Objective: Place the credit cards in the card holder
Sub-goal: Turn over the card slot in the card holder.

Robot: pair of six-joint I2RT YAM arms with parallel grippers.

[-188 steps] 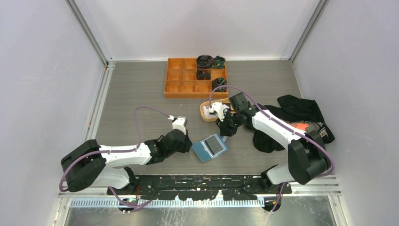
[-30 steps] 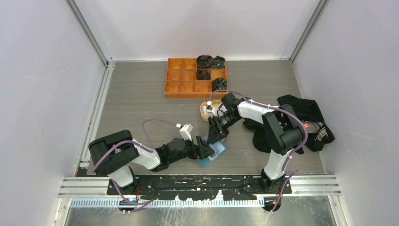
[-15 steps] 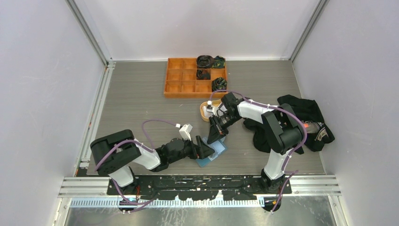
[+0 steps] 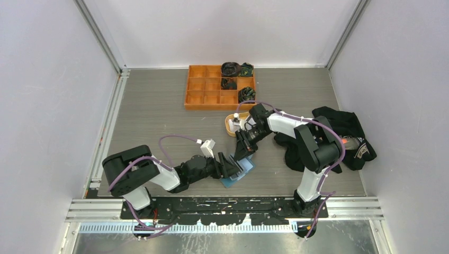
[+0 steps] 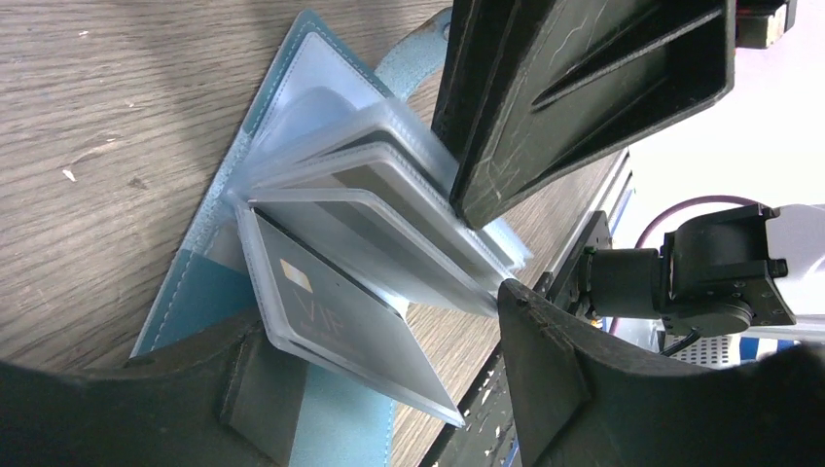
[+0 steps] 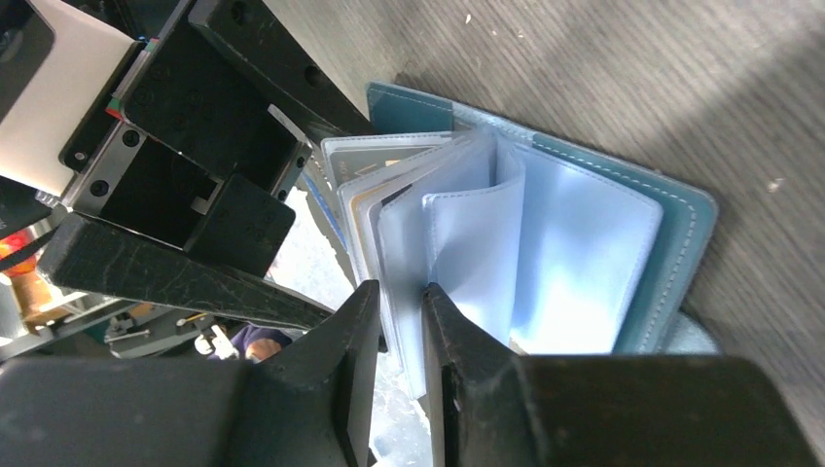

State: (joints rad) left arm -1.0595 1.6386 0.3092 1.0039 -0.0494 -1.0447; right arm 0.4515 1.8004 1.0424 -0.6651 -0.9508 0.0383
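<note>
Clear plastic, one sleeve of the blue card holder (image 6: 683, 261), sits loose between the narrow right jaws. The left jaws stand wide astride the fanned sleeves, one of which holds a grey credit card (image 5: 340, 321). The card holder lies open on the table (image 4: 159, 116) between both arms.

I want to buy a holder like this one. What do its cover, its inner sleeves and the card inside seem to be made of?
The card holder has a teal cover that looks like matte faux leather or vinyl, judging by its stitched edge. The sleeves look like soft clear plastic: glossy, bending. The card seems stiff grey plastic with a gold chip.
</note>
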